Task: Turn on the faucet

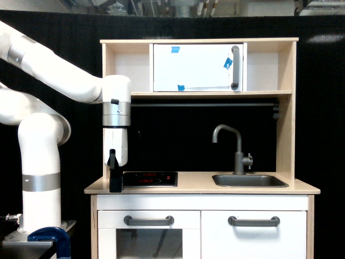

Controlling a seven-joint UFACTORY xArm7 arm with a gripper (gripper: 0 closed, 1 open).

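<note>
Toy kitchen setup here, seen straight on from the exterior view. Nearest at the bottom: two white drawer fronts with long grey bar handles, one (149,220) on the exterior view's left and one (254,220) on the right. Above those, a pale wood bench (197,186) carrying everything. On its left end, the black end effector (115,183) hanging down off the white xArm (116,121), tip right at or just above the bench surface, just beside the left edge of the black hob (150,178) with faint red rings. Can't tell whether the fingers are spread or pressed together, just a dark block from this angle, and nothing visibly pinched. Over on the right half, a grey sink (249,181) sunk into the bench, and at its back the faucet (235,147): dark grey upright pipe, hooked spout curling toward the exterior view's left, small knob sticking out on the right side near the base. Well apart from the end effector, whole hob in between. Further back and up, a thin dark rail (205,104) under the top shelf, then a white cabinet door (197,67) with a vertical grey handle and bits of blue tape. Black curtain behind it all.
</note>
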